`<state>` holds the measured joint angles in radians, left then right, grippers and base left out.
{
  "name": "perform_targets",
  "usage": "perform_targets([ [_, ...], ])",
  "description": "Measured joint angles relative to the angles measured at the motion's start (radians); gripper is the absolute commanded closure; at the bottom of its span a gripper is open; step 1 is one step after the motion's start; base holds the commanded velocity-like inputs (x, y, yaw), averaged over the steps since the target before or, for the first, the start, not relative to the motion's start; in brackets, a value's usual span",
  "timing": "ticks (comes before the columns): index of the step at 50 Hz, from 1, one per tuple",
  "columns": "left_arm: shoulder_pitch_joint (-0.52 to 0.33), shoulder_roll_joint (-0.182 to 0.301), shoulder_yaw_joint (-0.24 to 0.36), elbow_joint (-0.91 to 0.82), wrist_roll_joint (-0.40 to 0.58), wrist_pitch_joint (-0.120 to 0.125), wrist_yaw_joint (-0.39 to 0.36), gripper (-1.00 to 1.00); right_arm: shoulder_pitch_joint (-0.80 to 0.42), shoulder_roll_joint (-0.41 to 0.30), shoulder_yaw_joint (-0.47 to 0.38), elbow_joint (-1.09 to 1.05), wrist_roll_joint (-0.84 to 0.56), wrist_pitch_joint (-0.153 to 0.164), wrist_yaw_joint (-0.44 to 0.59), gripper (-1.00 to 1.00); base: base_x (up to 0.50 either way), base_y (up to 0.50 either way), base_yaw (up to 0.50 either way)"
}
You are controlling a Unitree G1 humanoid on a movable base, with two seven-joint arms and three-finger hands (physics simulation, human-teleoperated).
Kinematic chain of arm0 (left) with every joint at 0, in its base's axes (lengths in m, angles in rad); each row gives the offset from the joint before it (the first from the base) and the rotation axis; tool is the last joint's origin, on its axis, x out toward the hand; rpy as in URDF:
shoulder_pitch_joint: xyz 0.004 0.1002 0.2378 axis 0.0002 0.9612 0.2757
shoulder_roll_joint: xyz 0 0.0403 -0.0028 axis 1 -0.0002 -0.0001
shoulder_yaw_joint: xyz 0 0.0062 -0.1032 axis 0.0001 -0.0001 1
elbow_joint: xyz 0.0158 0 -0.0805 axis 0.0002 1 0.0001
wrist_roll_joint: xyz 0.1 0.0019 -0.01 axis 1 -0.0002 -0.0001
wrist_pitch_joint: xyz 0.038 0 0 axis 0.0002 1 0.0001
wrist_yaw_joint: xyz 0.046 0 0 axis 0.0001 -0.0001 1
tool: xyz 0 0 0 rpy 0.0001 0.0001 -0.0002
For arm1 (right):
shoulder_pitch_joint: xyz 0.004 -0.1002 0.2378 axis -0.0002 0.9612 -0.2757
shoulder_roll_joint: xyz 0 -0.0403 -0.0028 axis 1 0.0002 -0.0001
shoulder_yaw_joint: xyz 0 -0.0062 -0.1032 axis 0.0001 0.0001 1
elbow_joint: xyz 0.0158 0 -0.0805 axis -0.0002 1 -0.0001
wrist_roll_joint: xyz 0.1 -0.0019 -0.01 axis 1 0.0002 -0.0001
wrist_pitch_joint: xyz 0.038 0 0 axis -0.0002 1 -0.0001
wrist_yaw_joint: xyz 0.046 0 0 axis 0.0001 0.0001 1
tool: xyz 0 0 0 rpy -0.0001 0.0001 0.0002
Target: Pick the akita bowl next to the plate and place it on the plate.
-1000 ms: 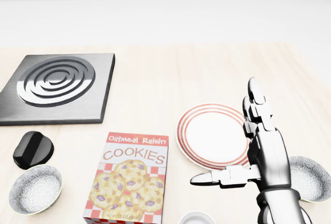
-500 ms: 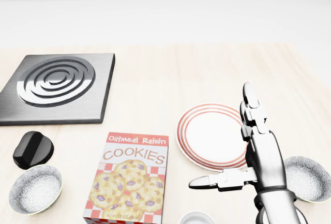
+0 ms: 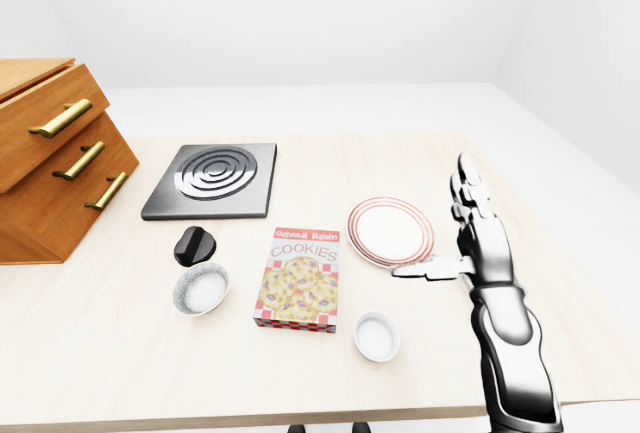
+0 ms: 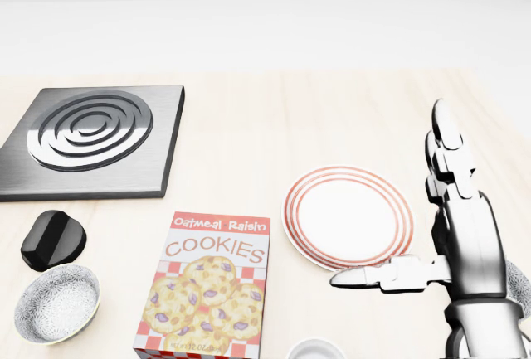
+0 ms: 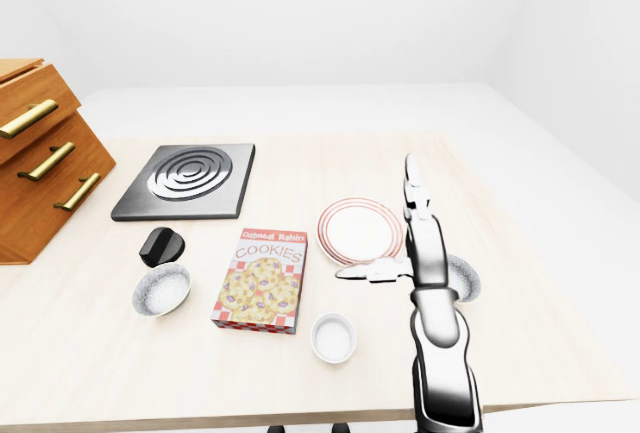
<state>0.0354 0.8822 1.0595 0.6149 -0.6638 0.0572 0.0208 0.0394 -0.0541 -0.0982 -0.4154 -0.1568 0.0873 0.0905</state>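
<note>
In the head view the right hand (image 4: pixel 419 235), fingers held together and holding nothing, is sliding toward three o'clock off the plate (image 4: pixel 348 217), now covering the akita bowl almost entirely. In the right-eye view the bowl (image 5: pixel 462 278) is peeking out at the plate's four o'clock on the tabletop (image 5: pixel 300 383), so a grasp seems imminent; the left hand is showing nowhere.

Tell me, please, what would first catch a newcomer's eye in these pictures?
Most striking is the silver right robot hand, open and raised at the head view's right, thumb pointing left just below the red-ringed plate. Next comes the bright cookies box at bottom centre, then the wooden drawer cabinet at the left-eye view's left edge.
</note>
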Motion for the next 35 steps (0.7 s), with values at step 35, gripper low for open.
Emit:
perform_targets([
  [35,0.003,0.029,0.000,0.044,-0.022,0.018,0.017,-1.00,0.154,-0.038,-0.415,-0.306,-0.445,-0.039,0.429,-1.00,0.00,0.00,0.00],
])
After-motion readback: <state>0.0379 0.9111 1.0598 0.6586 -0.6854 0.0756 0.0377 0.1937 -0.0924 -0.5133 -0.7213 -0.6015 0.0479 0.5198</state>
